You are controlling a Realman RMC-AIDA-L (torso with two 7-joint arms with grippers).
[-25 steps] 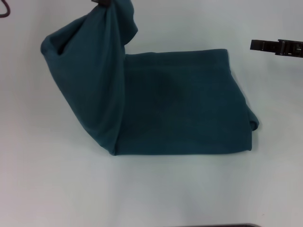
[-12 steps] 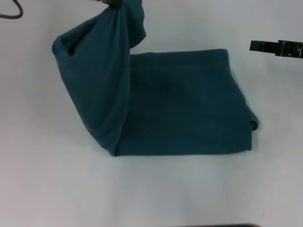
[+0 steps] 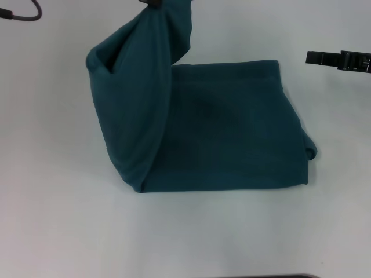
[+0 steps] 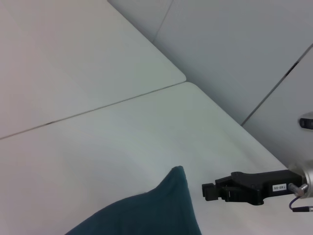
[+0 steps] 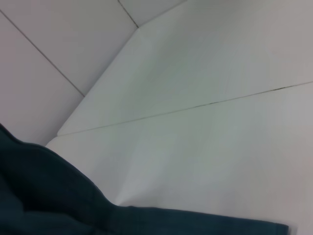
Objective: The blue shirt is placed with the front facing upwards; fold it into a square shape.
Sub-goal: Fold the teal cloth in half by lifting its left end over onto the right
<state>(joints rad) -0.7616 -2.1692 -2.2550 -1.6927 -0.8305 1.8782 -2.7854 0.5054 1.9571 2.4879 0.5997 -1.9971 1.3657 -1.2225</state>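
The right tool (image 3: 339, 59) is matte black, built of blocky angular segments with notched edges. In the left wrist view it (image 4: 244, 187) carries a small white label with dark print on its side, joins a silvery metal cylinder (image 4: 304, 174), and has a thin blue-grey cable looping under it. A dark cable (image 3: 23, 14) curves by the desk's far left corner.

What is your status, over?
Left gripper shut on shirt, left side lifted above the flat part. Right gripper off to the right, clear of cloth. Nothing in the way.
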